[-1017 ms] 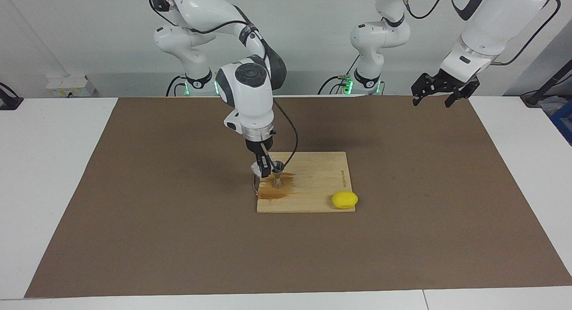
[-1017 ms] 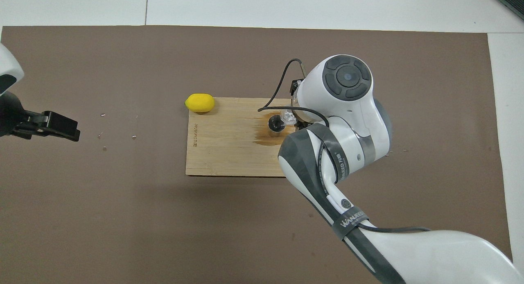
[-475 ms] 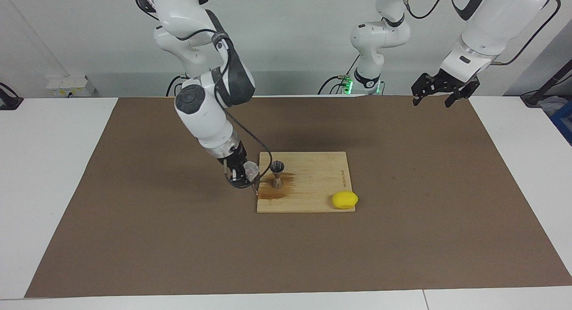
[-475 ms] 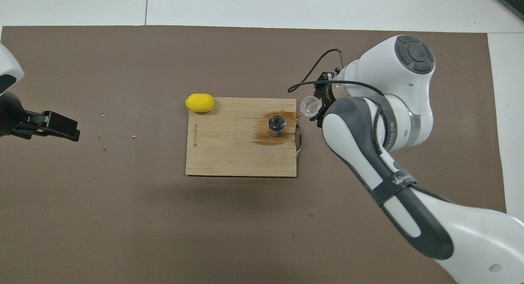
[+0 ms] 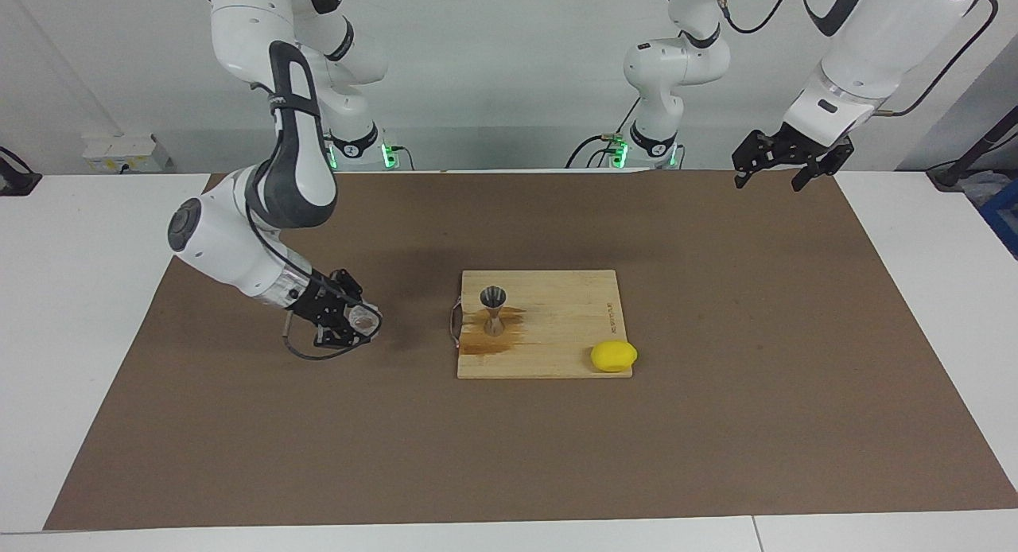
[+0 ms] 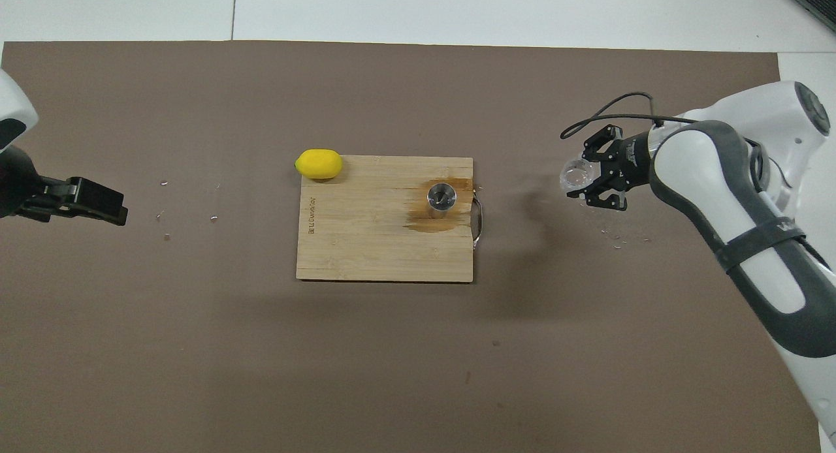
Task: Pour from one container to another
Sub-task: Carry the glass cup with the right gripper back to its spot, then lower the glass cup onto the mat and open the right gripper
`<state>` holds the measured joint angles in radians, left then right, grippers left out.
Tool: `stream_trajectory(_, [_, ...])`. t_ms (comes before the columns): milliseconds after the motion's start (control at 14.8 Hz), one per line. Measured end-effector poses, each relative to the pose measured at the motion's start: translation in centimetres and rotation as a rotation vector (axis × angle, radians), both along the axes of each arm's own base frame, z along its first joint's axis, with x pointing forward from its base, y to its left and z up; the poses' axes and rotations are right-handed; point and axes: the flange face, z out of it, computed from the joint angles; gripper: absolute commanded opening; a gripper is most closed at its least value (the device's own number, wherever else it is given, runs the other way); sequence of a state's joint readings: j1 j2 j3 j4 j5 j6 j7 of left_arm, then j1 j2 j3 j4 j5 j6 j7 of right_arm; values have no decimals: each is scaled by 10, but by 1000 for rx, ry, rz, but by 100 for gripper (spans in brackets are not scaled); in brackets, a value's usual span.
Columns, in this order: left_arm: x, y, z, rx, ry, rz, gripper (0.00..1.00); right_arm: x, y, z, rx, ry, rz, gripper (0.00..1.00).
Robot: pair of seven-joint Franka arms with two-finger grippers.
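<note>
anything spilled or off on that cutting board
Yes. A brown wet stain spreads over the cutting board around the foot of the upright steel jigger, reaching the board's edge toward the right arm's end: liquid seems to have missed it. The lemon overhangs one corner.

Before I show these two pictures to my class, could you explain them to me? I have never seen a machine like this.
These are two robot arms at a table, each ending in a two-finger gripper. One picture is taken from across the table and faces the robots; the other looks steeply down from above their own end. On the brown mat lies a wooden board with a steel jigger standing on a wet brown stain, and a yellow lemon at its corner. The right gripper is shut on a small glass cup, tipped sideways over the mat. The left gripper waits open, raised over the mat's edge.
</note>
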<state>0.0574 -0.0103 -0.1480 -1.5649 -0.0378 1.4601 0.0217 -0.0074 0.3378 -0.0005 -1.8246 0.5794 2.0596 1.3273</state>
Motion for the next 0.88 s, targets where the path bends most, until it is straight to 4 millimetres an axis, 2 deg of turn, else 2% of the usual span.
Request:
stream_trajectory(136, [0, 0, 0, 0, 0, 0, 100, -10, -28, -14, 41, -8, 5, 0])
stream_trajectory(339, [0, 0, 0, 0, 0, 0, 100, -29, -54, -41, 107, -33, 51, 0])
stream_trajectory(610, [0, 0, 0, 0, 0, 0, 100, -49, -91, -66, 166, -54, 35, 0])
stream_trajectory(678, [0, 0, 0, 0, 0, 0, 100, -54, -98, -74, 178, -56, 34, 2])
stream_trajectory(881, [0, 0, 0, 0, 0, 0, 100, -63, -105, -86, 189, -42, 28, 27])
